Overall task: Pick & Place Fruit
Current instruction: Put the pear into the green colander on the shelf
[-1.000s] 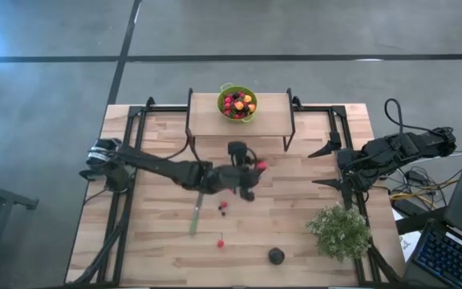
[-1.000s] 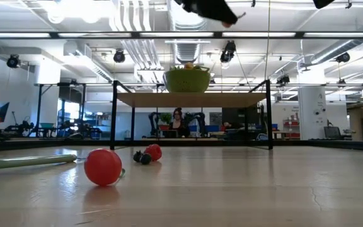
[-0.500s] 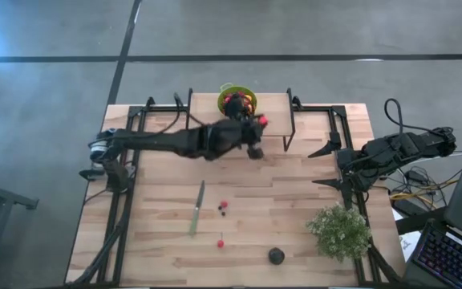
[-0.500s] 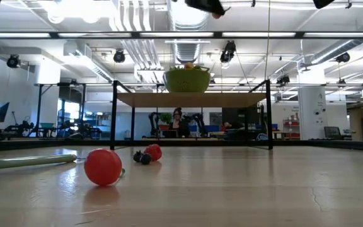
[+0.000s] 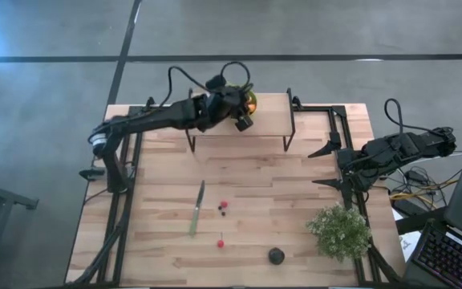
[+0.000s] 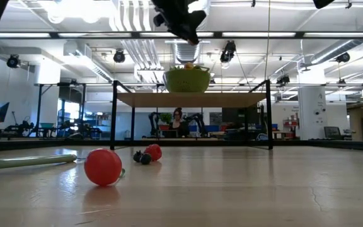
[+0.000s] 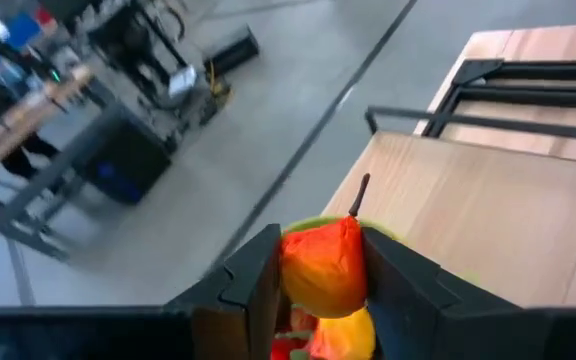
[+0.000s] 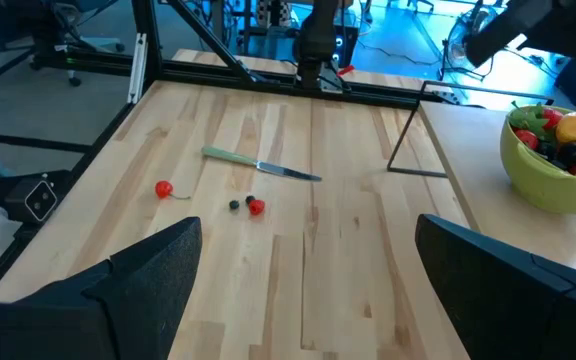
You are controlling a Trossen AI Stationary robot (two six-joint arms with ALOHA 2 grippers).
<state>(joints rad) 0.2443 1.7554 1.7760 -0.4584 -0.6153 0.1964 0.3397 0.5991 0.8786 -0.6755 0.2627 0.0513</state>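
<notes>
Right now our left tool is clenched on an orange-red piece of fruit and hangs over the green bowl that sits on the raised shelf at the table's far edge. Our worry is the release: the bowl already looks heaped with red, dark and yellow pieces, so we judge that a drop from this height could bounce the new piece off the pile, over the rim, and off the shelf toward the floor beyond the far edge. If the fingers come down too low, they could instead nudge the bowl or knock a piece out. More fruit waits on the table: three small pieces by the green-handled knife and a red berry nearer the front edge; round pieces may roll when approached. Our right tool rests released at the right edge, clear of all this.
</notes>
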